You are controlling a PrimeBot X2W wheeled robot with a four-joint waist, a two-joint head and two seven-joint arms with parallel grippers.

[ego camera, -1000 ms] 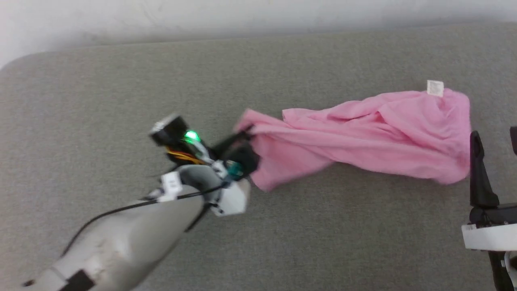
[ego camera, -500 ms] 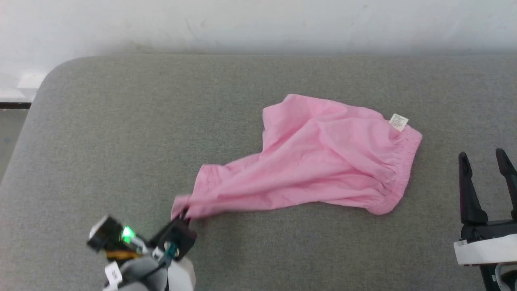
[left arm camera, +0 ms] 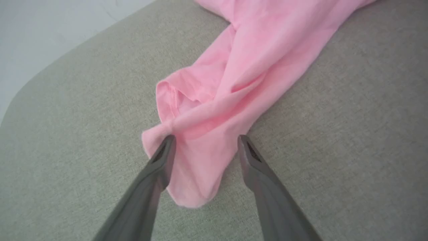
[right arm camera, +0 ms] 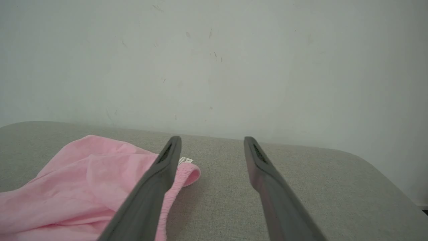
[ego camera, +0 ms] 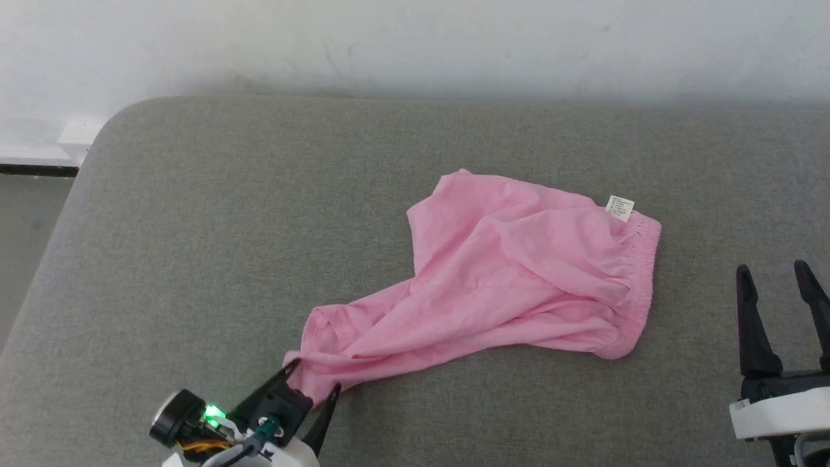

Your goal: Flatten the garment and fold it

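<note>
Now the left pincer (ego camera: 316, 379) stands apart, one drawn-out end of the garment (ego camera: 519, 279) lying loose between its fingers, the rest ahead: laid out for flattening, I'd say. Meanwhile the right pincer (ego camera: 771, 269) hangs spread, garment to its left.

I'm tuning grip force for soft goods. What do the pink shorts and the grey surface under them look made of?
Pink shorts: thin, matte fabric, probably cotton; it drapes in soft folds, waistband gathered by elastic. Grey surface: matte woven upholstery, likely padded, judging by flecked weave and rounded corner.
</note>
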